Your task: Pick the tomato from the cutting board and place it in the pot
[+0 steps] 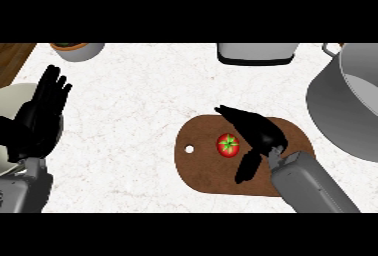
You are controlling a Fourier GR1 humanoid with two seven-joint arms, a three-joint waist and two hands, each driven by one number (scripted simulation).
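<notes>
A red tomato (228,145) with a green stem lies near the middle of the brown cutting board (203,172). My right hand (258,131) hovers just to the tomato's right, open, with fingers stretched over its far side and the thumb hanging down on its near side. No part of the hand closes round the tomato. The large grey pot (347,107) stands at the right edge, partly cut off. My left hand (40,117) rests open at the far left, fingers up.
A cream bowl (11,100) sits under the left hand. At the back stand a grey planter (77,50) and a white-and-black appliance (257,52). A strip of wood (13,57) shows at the top left.
</notes>
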